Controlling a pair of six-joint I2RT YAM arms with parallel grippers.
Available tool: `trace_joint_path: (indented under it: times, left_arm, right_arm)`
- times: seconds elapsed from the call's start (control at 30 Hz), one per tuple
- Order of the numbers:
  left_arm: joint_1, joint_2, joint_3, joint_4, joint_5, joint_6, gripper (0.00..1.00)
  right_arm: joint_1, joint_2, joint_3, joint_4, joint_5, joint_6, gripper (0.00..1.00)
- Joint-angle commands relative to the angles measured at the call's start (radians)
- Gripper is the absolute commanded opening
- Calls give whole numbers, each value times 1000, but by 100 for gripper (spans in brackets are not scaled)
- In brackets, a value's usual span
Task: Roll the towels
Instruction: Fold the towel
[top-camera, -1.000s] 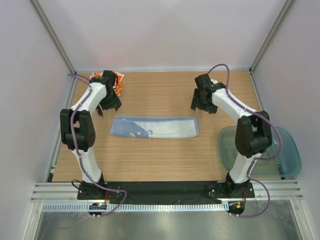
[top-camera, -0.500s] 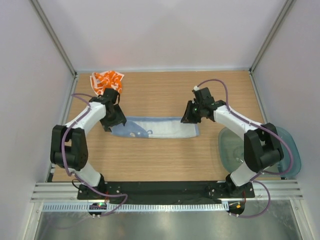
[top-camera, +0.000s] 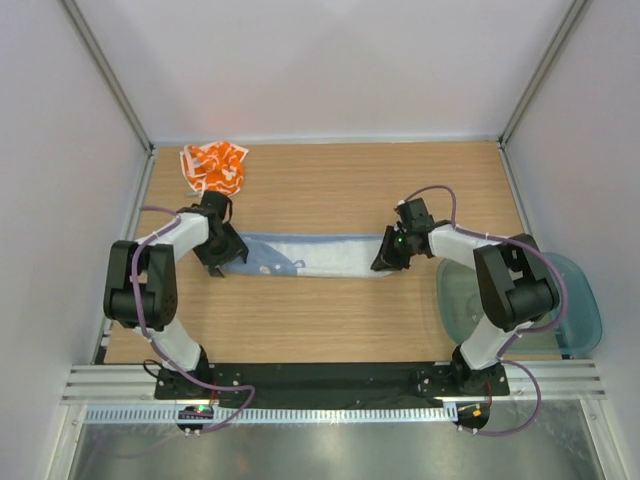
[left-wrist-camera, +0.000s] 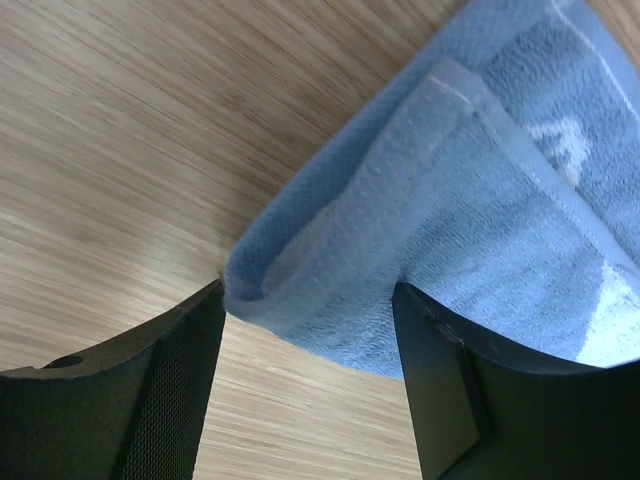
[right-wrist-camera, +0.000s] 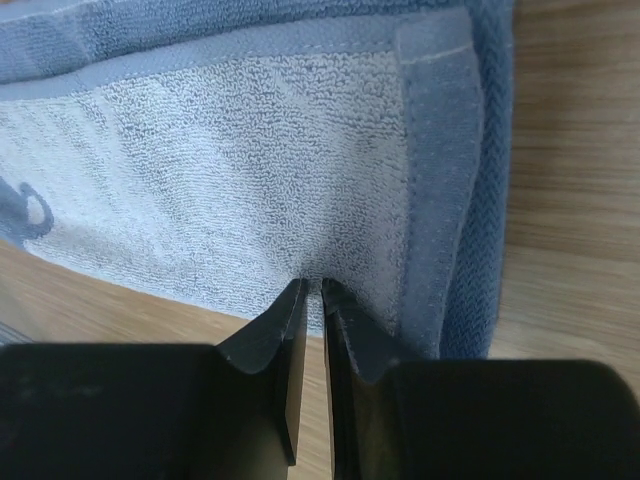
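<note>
Grippers, overhead: left gripper (top-camera: 219, 256) and right gripper (top-camera: 388, 256) down at opposite ends of the blue towel (top-camera: 312, 254), flat between them on the surface (top-camera: 320, 315).
Progress: nothing rolled; orange towel (top-camera: 213, 167) crumpled beyond left gripper.
Left wrist: jaws wide, straddling folded terry corner, holding nothing.
Right wrist: jaws nearly closed, at white terry near the towel's near edge.

White left arm (top-camera: 178, 228) and right arm (top-camera: 462, 240), black joints, looping purple cables (top-camera: 432, 188).

Bare tabletop (top-camera: 320, 190) behind — tray (top-camera: 580, 310) perhaps crowds right.
</note>
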Motion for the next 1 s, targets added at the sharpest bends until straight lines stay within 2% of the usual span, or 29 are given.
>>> trace_joint_path:
  times: [0.0, 0.37, 0.57, 0.67, 0.77, 0.8, 0.9, 0.97]
  left_arm:
    - [48, 31, -42, 45, -36, -5, 69]
    - [76, 56, -33, 26, -70, -3, 66]
    - [53, -91, 41, -63, -157, 4, 72]
    - [5, -156, 93, -84, -171, 9, 72]
    - [-62, -232, 104, -63, -140, 26, 71]
    - [-74, -261, 93, -11, -119, 30, 72]
    - [-88, -269, 38, 72, -21, 17, 66]
    - [-88, -251, 4, 104, 4, 4, 57]
  right_arm:
    - [-30, 32, -40, 59, 7, -19, 20]
    - [-102, 31, -62, 31, 24, -45, 21]
    - [-88, -2, -24, -21, 23, -78, 26]
    - [-68, -23, 5, -55, 37, -85, 29]
    - [-65, -32, 22, -68, 38, -85, 29]
    - [-64, -35, 26, -72, 41, -84, 29]
    - [-62, -46, 33, -75, 55, -81, 29]
    - [-62, -45, 44, -84, 60, -85, 29]
